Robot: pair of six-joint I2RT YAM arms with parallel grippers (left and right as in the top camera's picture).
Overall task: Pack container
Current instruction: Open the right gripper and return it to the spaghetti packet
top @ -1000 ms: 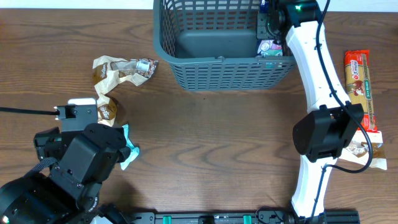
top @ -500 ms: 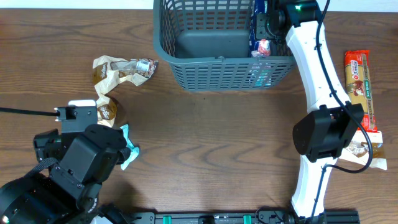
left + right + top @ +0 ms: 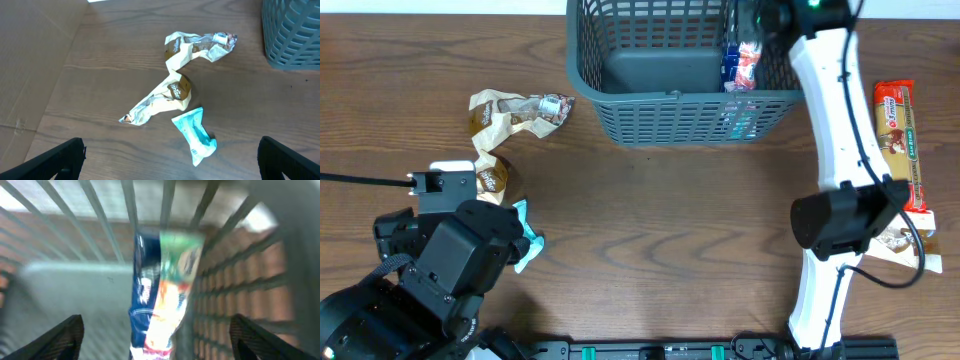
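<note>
Brown wood-grain desk (image 3: 650,230); the container (image 3: 670,96) sits at its far edge, right of centre. The right tool (image 3: 156,322) is over the container's right end, fingers spread wide and gripping nothing. A blue-and-red snack packet (image 3: 744,65) stands on end there, propped, we judge, by the lattice wall. The left tool (image 3: 171,144) hangs released above crumpled brown wrappers (image 3: 175,90) and a teal packet (image 3: 196,135), apart from the container. An orange bar (image 3: 898,140) lies outside the right arm. No print is legible.
</note>
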